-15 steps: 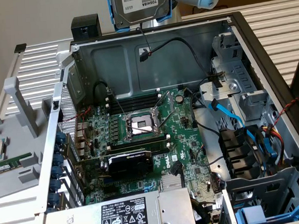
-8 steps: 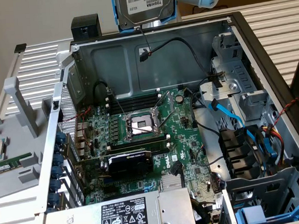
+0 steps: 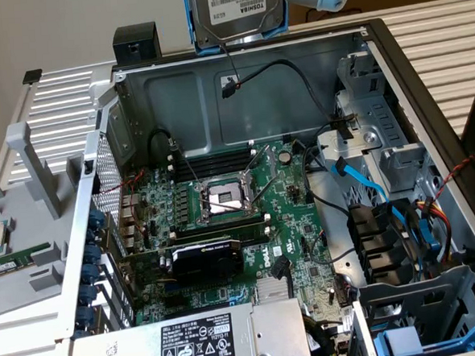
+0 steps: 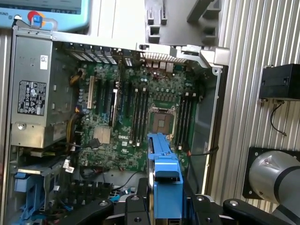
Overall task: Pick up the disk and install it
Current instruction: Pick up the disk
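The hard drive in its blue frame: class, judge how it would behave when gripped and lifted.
The hard drive has a metal body, so it is probably stiff and fairly heavy for its size. Its blue plastic frame looks smooth, so it might slip in the tool. Dropped onto the circuit board, it could be damaged.

Soft, even light in both views, seemingly from above; we see no hard shadows. In the exterior view the ribbed table (image 3: 438,28) & power supply (image 3: 191,342) read brightest, w/ a mild sheen. The case back wall (image 3: 208,91) is mid-grey, and the drive cage (image 3: 422,296) sits in shade. The disk (image 3: 239,4) label shows w/o glare. In the wrist view the ribbed table looks near washed out and the motherboard (image 4: 140,108) dimmer. The gripper (image 4: 164,208) is black w/ little detail, and there's a soft highlight on the arm joint (image 4: 274,173).
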`<state>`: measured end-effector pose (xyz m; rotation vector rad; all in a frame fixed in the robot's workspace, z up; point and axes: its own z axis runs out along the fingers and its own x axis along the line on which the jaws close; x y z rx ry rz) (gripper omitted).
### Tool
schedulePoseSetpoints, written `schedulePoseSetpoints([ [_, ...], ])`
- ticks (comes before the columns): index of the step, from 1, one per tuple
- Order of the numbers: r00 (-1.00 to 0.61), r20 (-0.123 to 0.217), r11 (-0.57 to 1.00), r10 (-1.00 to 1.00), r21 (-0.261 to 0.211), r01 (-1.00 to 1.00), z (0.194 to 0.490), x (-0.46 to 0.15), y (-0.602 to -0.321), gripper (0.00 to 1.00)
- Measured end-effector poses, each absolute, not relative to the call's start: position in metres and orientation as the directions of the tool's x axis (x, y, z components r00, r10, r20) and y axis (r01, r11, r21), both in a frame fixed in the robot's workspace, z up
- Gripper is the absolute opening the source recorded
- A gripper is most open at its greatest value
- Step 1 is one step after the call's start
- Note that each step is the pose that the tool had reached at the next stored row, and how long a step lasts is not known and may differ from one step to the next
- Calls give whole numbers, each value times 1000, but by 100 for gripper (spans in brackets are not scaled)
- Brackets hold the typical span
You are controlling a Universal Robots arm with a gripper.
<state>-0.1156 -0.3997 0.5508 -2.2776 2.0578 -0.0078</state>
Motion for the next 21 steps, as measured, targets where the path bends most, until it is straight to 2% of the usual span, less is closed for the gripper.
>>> schedulePoseSetpoints([
  [21,55,-52,-51,-997,-58,-997,551,-115,-426,36],
])
